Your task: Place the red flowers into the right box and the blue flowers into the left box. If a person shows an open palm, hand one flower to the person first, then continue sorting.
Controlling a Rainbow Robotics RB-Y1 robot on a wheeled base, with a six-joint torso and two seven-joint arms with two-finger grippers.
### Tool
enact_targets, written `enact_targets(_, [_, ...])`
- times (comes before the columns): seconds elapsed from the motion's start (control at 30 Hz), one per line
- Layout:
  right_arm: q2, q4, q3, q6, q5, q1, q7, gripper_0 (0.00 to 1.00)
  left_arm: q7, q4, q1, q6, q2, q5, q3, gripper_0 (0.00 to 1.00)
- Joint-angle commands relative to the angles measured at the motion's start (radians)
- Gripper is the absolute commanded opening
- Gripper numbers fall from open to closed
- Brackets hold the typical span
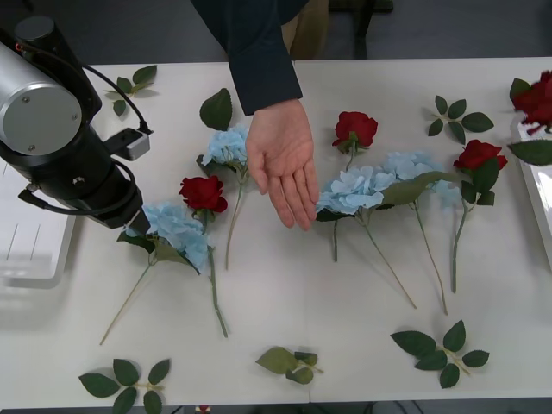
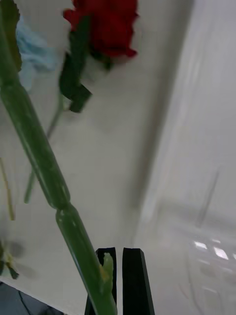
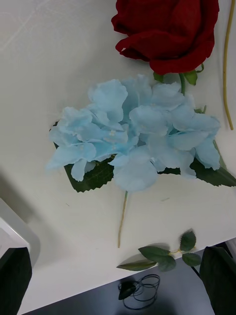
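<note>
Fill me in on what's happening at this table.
A person's open hand is held out, palm showing, over the white table among scattered flowers. The left gripper, fingers open, hovers above a light-blue artificial hydrangea cluster lying beside a dark-red artificial rose, near the white plastic left tray. The right gripper has its fingers shut, apparently on a thick green stem, next to the white right tray. The hand holds no flower yet.

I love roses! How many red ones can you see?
4 roses: one left of the hand, one just right of it, one farther right, one at the table's right edge by the box. More may hide there.
</note>
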Motion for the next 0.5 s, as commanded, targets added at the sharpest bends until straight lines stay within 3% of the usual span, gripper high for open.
enact_targets(0.03, [0.083, -0.173, -0.035, -0.101, -0.095, -0.005, 0.006, 0.00, 0.059, -0.035, 0.003, 0.010, -0.017, -0.022, 0.015, 1.00])
enact_targets(0.27, [0.202, -0.455, -0.033, -0.269, -0.040, -0.011, -0.149, 0.00, 0.055, -0.035, 0.005, 0.010, -0.025, -0.031, 0.016, 1.00])
enact_targets(0.5, [0.353, -0.693, -0.033, -0.263, 0.192, -0.083, -0.512, 0.00, 0.044, -0.038, 0.003, 0.010, -0.028, -0.036, 0.015, 1.00])
